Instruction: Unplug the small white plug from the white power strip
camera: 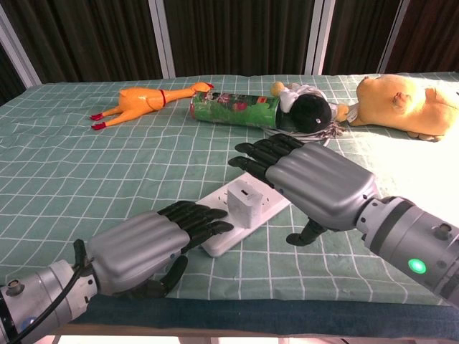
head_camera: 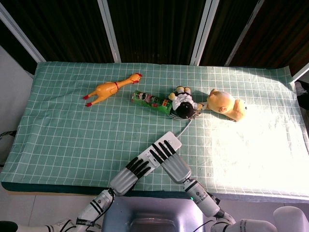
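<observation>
We found the small white plug (camera: 245,203) still seated upright in the white power strip (camera: 222,240), which lay slantwise on the green checked cloth (head_camera: 72,135) near the table's front edge. Our left hand (camera: 147,247) rested at the near end of the strip, its fingers (camera: 197,215) stretched forward and lying side by side, tips on or just over the strip's end; it held nothing. Our right hand (camera: 315,185) hovered above the far half of the strip, just beside the plug, palm down, fingers (camera: 262,154) extended and slightly spread, thumb (camera: 305,235) hanging below, grasping nothing. Whether it touched the strip we could not tell.

We judged the plug not yet gripped, so the risks lay ahead. If the right hand closed from this flat pose, its fingers might slide off the plug's smooth sides, or pinch the strip along with it. If the left hand pressed too lightly, the whole strip might lift with the plug, dragging its cable (head_camera: 186,126) toward the doll (head_camera: 183,107) and green can (head_camera: 149,100) behind
</observation>
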